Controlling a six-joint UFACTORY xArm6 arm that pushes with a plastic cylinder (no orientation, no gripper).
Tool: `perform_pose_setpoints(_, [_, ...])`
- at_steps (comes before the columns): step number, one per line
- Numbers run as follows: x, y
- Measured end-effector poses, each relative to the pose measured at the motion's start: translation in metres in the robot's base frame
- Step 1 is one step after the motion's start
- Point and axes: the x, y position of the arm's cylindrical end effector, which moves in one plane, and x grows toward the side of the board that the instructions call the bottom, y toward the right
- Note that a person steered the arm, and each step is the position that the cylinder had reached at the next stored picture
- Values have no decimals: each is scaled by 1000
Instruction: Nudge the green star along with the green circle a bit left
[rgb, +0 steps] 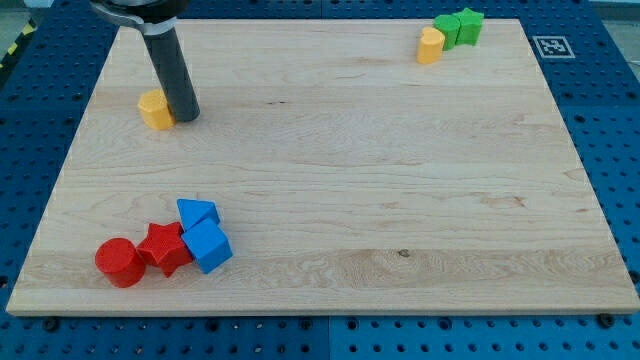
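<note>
The wooden counter (330, 170) is shown. My tip (186, 114) is positioned near its top-left corner; no claw is fitted. The green star (468, 25) and green circle (447, 30), top-right, are judged not yet nudged.

1. You get bright, even light over the whole desk (350, 180), with no glare on the wood.
2. Shadows are soft and short; the rod drops a faint one by my tip (186, 116).
3. Focus looks sharp, though the far corner blocks may be slightly soft.
</note>
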Motion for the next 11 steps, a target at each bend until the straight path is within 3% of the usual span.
perform_pose_setpoints(1, [0, 98])
perform_pose_setpoints(3, [-7, 350])
perform_pose_setpoints(4, [-41, 450])
perform_pose_setpoints(5, [-88, 512])
perform_pose_setpoints(7, [-191, 483])
perform_pose_setpoints(8, [-191, 477])
perform_pose_setpoints(11, [-191, 386])
